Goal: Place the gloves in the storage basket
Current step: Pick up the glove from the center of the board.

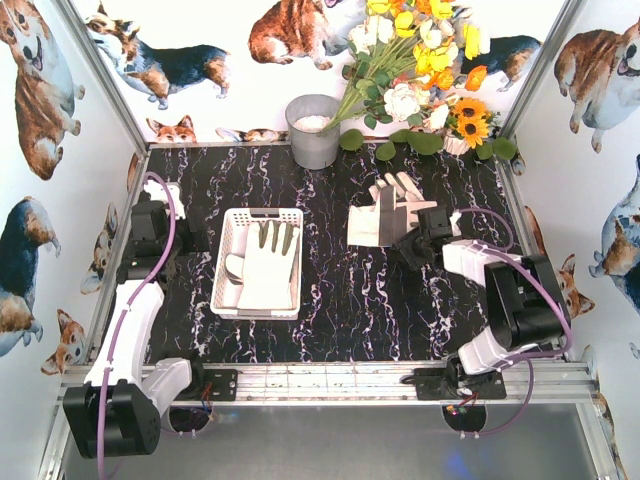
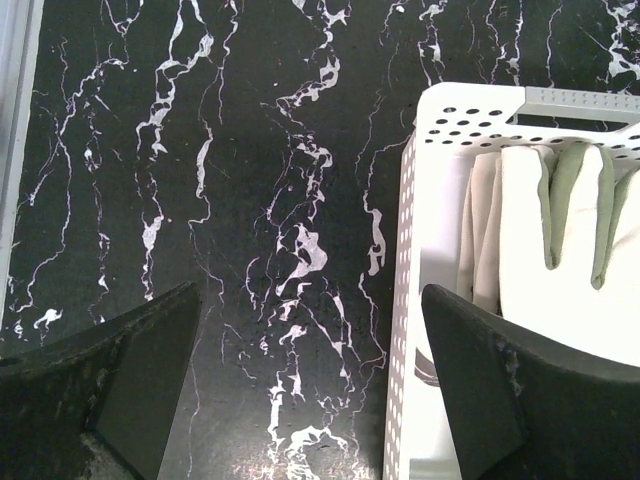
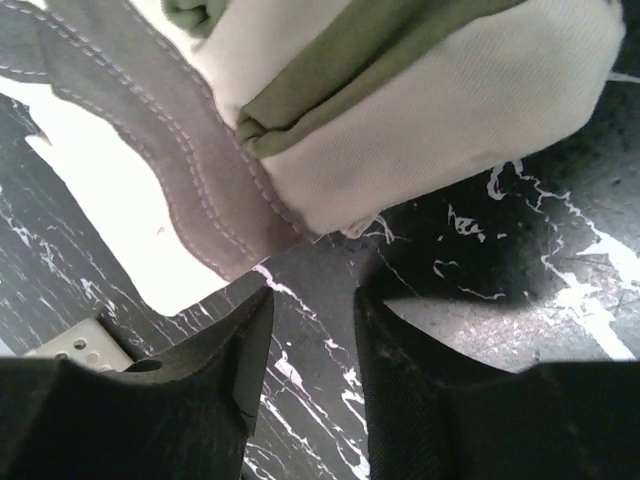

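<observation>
The white slotted storage basket (image 1: 232,232) stands left of the table's middle and holds cream-white gloves (image 1: 268,265) with grey-green fingers. It also shows in the left wrist view (image 2: 440,130), with the gloves inside (image 2: 545,240). More gloves (image 1: 385,212) lie in a pile on the black marble table, right of middle. My right gripper (image 1: 412,245) is low at the near right edge of that pile. In the right wrist view it (image 3: 312,300) is narrowly open and empty, with the gloves (image 3: 450,110) just ahead of the tips. My left gripper (image 1: 185,240) (image 2: 308,300) is wide open and empty beside the basket's left wall.
A grey metal bucket (image 1: 313,130) stands at the back centre, with artificial flowers (image 1: 420,70) beside it at the back right. Corgi-print walls close in the table on the left, right and back. A metal rail (image 1: 330,378) runs along the near edge.
</observation>
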